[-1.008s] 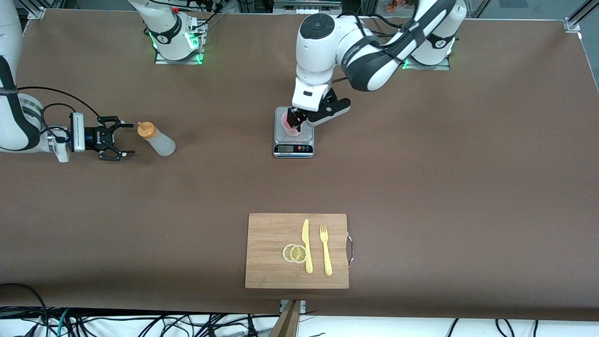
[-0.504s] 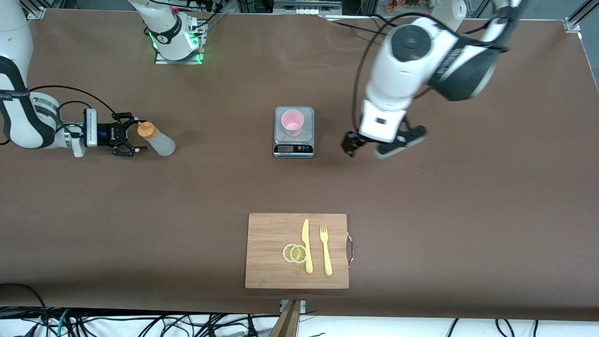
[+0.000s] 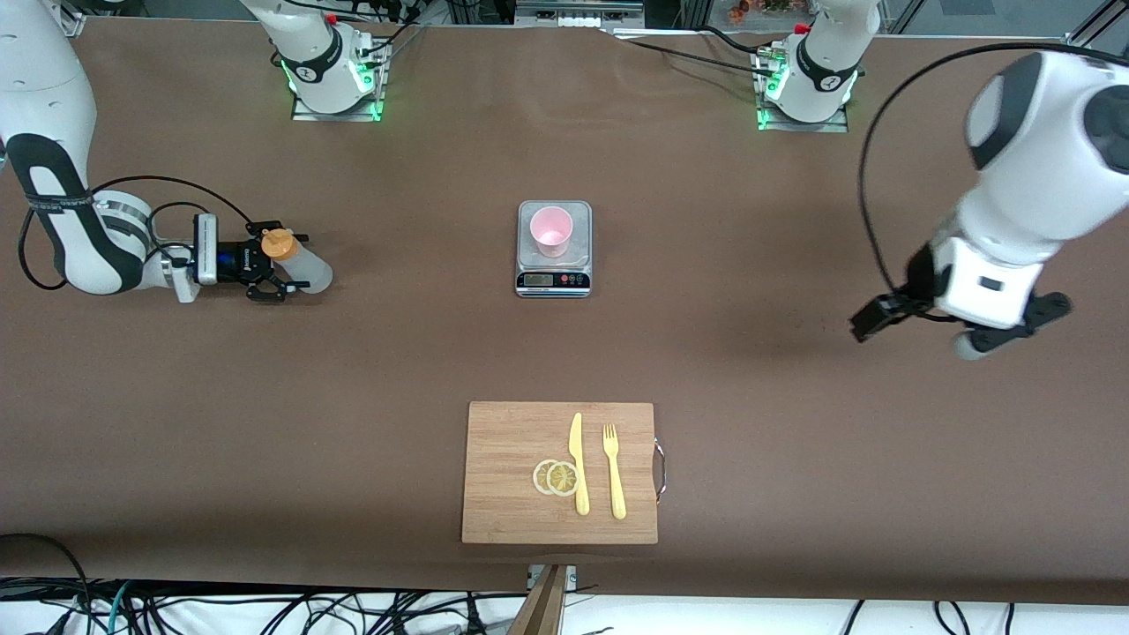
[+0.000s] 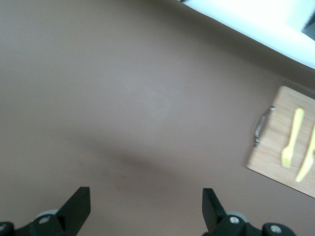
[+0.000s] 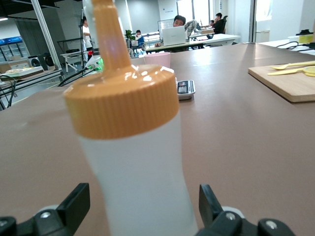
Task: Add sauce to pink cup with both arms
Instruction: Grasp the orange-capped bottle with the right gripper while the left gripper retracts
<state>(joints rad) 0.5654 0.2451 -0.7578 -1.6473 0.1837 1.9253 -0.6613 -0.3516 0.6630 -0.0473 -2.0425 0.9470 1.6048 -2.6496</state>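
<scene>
Left gripper (image 3: 869, 319) swung off pink cup (image 3: 551, 231) toward its table end, jaws spread, empty. My right gripper (image 3: 275, 265) advanced, fingers wide around upright sauce (image 3: 297, 261), nozzle up.

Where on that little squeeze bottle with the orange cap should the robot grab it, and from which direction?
Probably around the sauce bottle's whitish body, just below the wide orange cap. The bottle stands upright on the table, so coming in level from the right arm's end suits it. The right gripper is already there, its open fingers either side of the body. The cap's rim should keep it from slipping.
</scene>
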